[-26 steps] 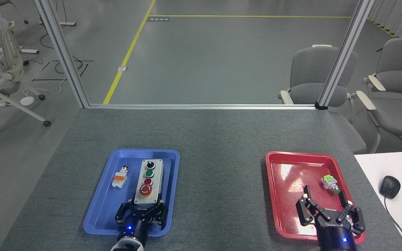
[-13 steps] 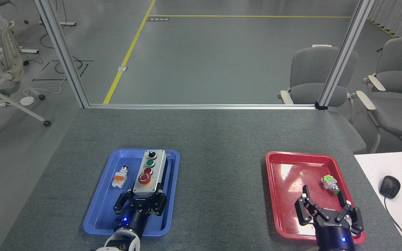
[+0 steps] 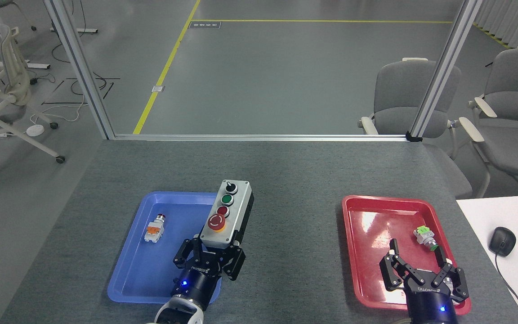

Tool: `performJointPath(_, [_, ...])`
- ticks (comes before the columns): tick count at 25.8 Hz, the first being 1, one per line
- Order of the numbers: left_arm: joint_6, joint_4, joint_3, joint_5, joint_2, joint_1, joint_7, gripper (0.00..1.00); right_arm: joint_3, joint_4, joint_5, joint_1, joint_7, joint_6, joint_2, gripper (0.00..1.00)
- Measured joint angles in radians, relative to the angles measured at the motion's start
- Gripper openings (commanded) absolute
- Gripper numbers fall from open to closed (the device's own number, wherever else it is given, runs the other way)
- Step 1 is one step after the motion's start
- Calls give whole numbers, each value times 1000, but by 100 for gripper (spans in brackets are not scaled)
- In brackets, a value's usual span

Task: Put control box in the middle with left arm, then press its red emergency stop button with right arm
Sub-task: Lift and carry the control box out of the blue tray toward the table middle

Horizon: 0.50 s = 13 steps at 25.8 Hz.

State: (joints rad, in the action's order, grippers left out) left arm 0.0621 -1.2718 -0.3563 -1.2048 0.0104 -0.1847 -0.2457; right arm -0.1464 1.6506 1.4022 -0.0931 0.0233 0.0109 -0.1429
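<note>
From my head camera I look down on a dark-grey felt tabletop (image 3: pixel 286 180). My left gripper (image 3: pixel 209 256), black with a blue light and a white-grey wrist, has its fingers closed on the near end of the control box (image 3: pixel 227 216). The box is tilted, its far end leaning right, over the right rim of the blue tray (image 3: pixel 133 270). On its light-grey face sit a black knob, a green button, a small red button and the red emergency stop button (image 3: pixel 216 222), nearest my gripper. A small orange-white switch part (image 3: pixel 154 228) lies in the blue tray. My right gripper (image 3: pixel 418 258) hangs over the red tray (image 3: pixel 367 225) with fingers spread, near a small green-capped part (image 3: pixel 426 237).
</note>
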Motion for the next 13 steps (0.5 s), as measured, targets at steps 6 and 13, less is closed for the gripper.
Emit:
performJointPath(6, [-11, 25, -126, -10, -24, -8, 1, 0, 6, 0, 0, -3, 0, 0, -3, 99])
performJointPath(13, [-22, 95, -200, -115, -108, -30, 1, 0, 44, 0, 0, -4, -1, 1, -5, 99])
